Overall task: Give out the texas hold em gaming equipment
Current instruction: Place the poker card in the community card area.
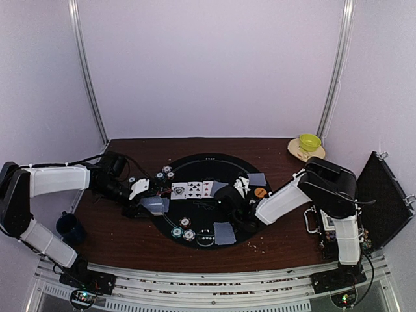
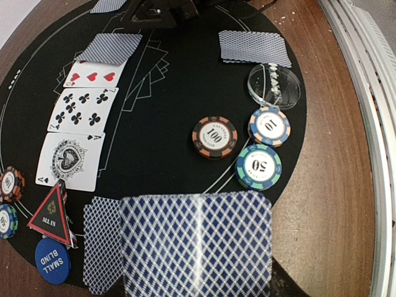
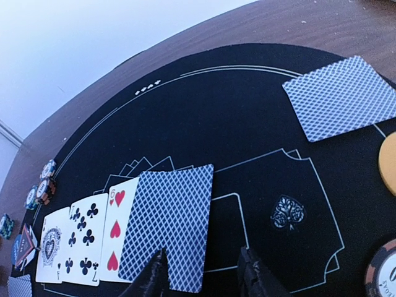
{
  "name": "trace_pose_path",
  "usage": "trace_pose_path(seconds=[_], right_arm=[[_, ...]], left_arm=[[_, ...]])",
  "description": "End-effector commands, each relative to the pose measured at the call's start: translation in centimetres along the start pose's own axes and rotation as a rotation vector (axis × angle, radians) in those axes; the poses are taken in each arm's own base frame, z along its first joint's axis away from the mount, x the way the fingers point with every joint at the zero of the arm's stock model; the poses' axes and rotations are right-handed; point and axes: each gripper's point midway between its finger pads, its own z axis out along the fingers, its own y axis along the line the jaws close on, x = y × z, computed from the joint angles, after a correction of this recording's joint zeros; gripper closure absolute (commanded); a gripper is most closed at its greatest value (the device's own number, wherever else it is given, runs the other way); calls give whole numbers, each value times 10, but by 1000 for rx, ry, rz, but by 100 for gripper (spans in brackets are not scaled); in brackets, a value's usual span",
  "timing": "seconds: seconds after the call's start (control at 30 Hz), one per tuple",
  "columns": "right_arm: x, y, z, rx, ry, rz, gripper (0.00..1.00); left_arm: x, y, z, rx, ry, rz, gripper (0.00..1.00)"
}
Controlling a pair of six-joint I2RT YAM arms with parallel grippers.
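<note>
On the black poker mat [image 1: 205, 162] three face-up cards form a row: an ace of spades [image 2: 69, 160], a seven of clubs [image 2: 80, 109] and a six of hearts [image 3: 115, 232]. A face-down card [image 3: 167, 226] lies partly over the six. My right gripper [image 3: 203, 277] is open at that card's near edge, with one finger [image 3: 151, 281] over the card and the other over bare mat. My left gripper [image 1: 148, 198] is shut on a face-down deck [image 2: 197, 244], which hides its fingers. Chips marked 100 [image 2: 215, 137], 10 [image 2: 270, 125] and 50 [image 2: 258, 166] lie near the deck.
A red triangle marker [image 2: 51, 213] and blue disc [image 2: 52, 260] sit at the mat's left, an orange disc [image 1: 260, 192] at its right. Face-down cards [image 3: 342, 96] lie further out. The yellow-green bowl [image 1: 309, 142] is back right, the dark blue mug [image 1: 68, 226] left, a black case [image 1: 383, 201] right.
</note>
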Motion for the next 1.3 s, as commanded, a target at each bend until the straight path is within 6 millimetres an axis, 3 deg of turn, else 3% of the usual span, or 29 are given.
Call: trace_pose_path(seconds=[0.0,0.17,0.33,0.6,1.27], right_arm=[[-36,12,-15,1,-53,-45,51],[-56,27,-23,-33,-53,-93,36],[-49,56,-7,-62,29,-213,1],[-20,54,23,-36,128,-302,0],[-6,30,48,50,178,-383,0]], left_arm=[[-12,4,-5,-22,-34,34,47],[-13,3,-5,-23,-36,37,47],[-13,3,-6,-24,-37,38,47],[-16,2,-9,-31,-46,43,47],[-16,2,-9,-30,-46,43,47]])
